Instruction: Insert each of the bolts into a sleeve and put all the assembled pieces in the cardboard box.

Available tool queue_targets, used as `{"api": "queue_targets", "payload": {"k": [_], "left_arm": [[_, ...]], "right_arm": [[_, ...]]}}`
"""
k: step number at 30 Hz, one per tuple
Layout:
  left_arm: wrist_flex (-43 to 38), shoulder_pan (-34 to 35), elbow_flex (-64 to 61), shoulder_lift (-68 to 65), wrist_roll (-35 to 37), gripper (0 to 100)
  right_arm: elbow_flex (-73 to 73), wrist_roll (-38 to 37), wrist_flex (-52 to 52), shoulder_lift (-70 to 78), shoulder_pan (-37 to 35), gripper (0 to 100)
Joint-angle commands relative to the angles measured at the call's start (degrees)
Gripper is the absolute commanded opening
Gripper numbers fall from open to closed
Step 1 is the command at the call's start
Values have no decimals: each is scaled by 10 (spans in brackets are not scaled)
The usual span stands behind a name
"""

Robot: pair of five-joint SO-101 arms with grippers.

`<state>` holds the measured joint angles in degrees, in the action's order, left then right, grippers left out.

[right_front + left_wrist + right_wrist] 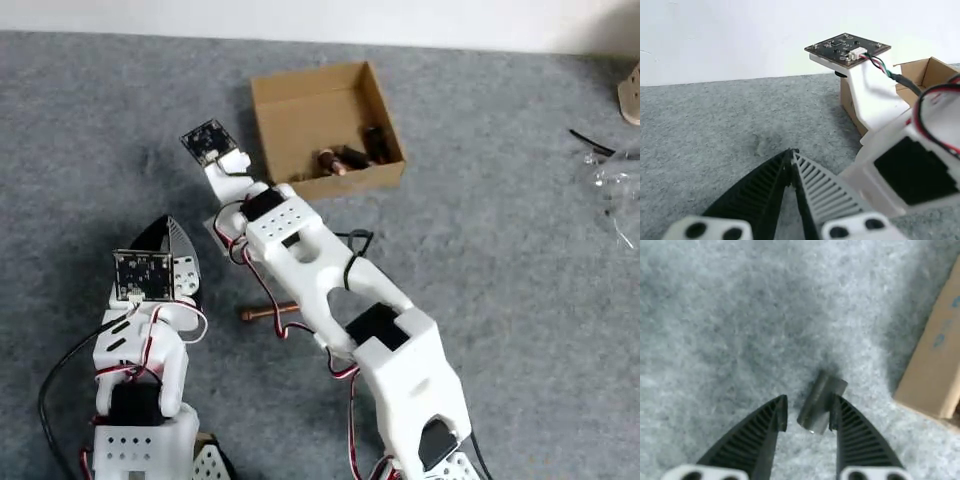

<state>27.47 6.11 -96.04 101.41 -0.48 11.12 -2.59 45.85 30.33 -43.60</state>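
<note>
The right end effector (808,407), its ribbed black jaws part open, straddles a short, dark, cylindrical sleeve (822,399) lying on the fuzzy grey surface (715,315) just beside the cardboard box (932,370). Closing squarely across its round middle should stop it rolling. The left end effector (790,156) is closed and empty. A slim coppery bolt (268,312) lies between the arms.

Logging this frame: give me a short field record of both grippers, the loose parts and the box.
left gripper: shut, empty, raised well above the grey carpet
right gripper: open, a dark sleeve lying between its fingers, beside the cardboard box
bolt: copper-coloured, loose on the carpet, one end hidden by the right arm
box contents: several pieces inside
</note>
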Motion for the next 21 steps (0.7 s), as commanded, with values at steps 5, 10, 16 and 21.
{"api": "queue_targets", "payload": {"k": [5,10,16,21], "left_arm": [[-11,1,-13,5,5,14],[-11,3,-13,5,4,14],[-11,2,-12,5,4,14],[-11,2,-12,5,4,14]], "right_arm": [[27,6,1,-8,0,124],[32,6,2,45,4,124],[80,6,5,87,1,124],[85,6,5,91,4,124]]}}
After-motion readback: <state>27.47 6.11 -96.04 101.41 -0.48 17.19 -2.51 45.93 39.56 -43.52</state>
